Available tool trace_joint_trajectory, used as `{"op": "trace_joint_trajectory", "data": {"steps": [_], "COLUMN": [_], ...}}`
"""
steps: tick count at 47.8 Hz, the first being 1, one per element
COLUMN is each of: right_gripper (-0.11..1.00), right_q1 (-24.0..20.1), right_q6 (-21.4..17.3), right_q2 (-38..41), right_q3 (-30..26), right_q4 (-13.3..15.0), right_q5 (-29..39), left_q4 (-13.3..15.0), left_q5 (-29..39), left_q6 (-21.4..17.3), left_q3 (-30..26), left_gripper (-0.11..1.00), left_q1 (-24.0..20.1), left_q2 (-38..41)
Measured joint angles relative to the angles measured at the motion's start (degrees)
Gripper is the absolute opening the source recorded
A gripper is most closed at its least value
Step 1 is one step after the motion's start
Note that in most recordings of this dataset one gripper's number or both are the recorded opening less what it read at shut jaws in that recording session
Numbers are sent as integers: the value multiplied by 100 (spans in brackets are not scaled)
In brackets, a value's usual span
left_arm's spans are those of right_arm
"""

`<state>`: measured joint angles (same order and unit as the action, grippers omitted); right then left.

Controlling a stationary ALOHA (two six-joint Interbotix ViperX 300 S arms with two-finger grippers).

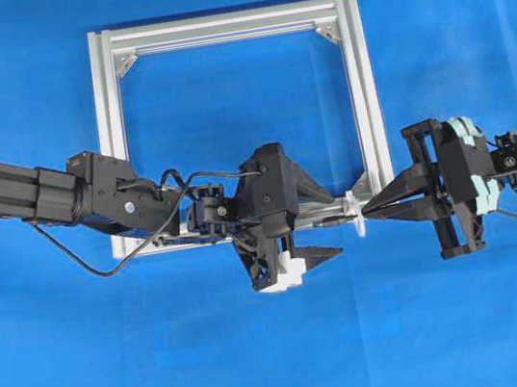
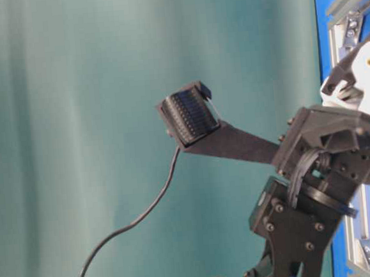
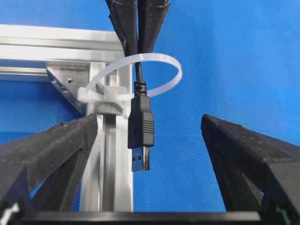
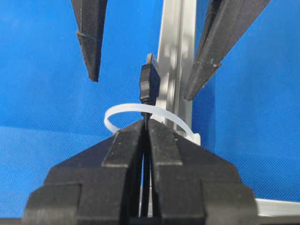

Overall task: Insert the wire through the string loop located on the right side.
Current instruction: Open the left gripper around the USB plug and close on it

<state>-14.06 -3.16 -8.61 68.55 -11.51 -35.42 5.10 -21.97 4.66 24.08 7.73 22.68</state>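
Two grippers meet at the frame's lower right corner. Right gripper (image 4: 144,136): jaws clamped together on the wire (image 3: 140,126), just behind its plug. The plug has passed through the string loop (image 3: 140,75), which ties to the silver frame (image 1: 360,91); the metal tip pokes out toward the left gripper (image 3: 150,140). Left gripper: jaws wide apart, flanking the plug, not touching it. Both arms reach in level from opposite sides over the blue bench (image 1: 284,365), wrists nearly facing each other.
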Motion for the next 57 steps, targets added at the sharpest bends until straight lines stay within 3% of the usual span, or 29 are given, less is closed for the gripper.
{"op": "trace_joint_trajectory", "data": {"steps": [33,41,45,53,57], "right_gripper": [-3,-3,-3,-3,-3], "right_q1": [0,0,0,-9,-9], "right_q6": [0,0,0,0,0], "right_q2": [0,0,0,0,0], "right_q3": [0,0,0,0,0], "right_q4": [9,9,0,0,0], "right_q5": [0,0,0,0,0], "left_q4": [9,9,9,9,9], "left_q5": [0,44,79,88,88], "left_q6": [9,35,53,-9,-9], "left_q3": [0,0,0,0,-9], "left_gripper": [88,82,68,18,9], "left_q1": [0,0,0,-9,-18], "left_q2": [0,0,0,0,0]}}
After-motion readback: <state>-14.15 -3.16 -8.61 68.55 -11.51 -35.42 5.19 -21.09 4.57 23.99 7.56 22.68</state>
